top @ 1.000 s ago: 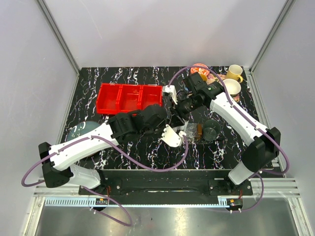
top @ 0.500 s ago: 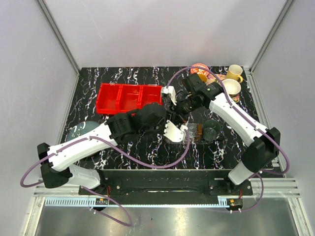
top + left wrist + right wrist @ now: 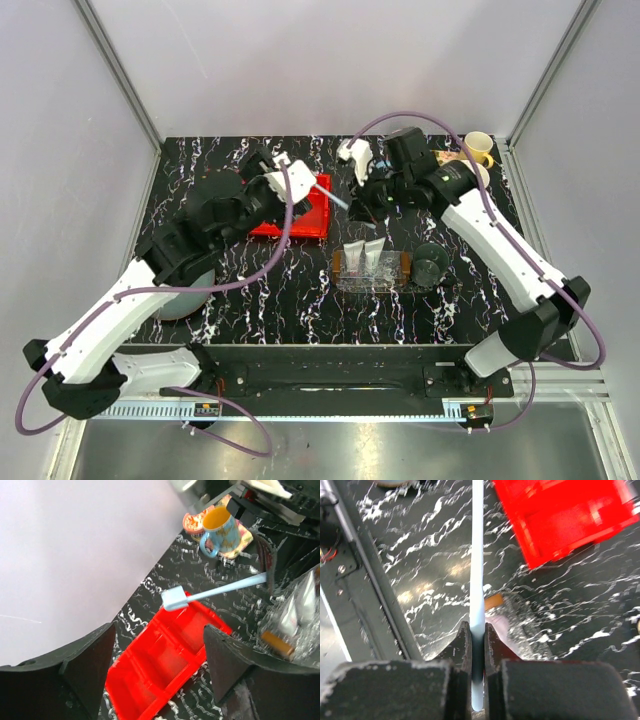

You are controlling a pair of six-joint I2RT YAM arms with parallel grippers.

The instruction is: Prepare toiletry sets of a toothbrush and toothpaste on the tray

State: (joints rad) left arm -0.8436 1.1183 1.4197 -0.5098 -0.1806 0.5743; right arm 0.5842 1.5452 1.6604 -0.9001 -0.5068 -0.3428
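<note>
**Two toothpaste tubes [image 3: 357, 262] in tray [image 3: 405, 266], toothbrush [image 3: 477, 555] up in R gripper [image 3: 477, 632]**

We see the R gripper pinched tight on the toothbrush. Its jaws are closed to a slit w/ the handle end betw. the pads, and the rest of the stick juts straight out past the fingertips. From above, the toothbrush is off the table [image 3: 250, 300], w/ its head end pointing toward the red bins [image 3: 300, 218]. It's on the far side of the tray and apart from it.

Both toothpaste tubes lie side by side inside the tray, betw. its orange-brown ends.

We see the L gripper [image 3: 157, 635] spread wide w/ nothing in it, up over the red bins. Its cam catches the toothbrush head crossing just in front, above a bin compartment.

A dark round container [image 3: 432, 264] sits just R of the tray. At the far R corner a blue mug [image 3: 220, 527] stands on a floral tray [image 3: 242, 536], w/ a yellow mug [image 3: 478, 148] near it.
</note>
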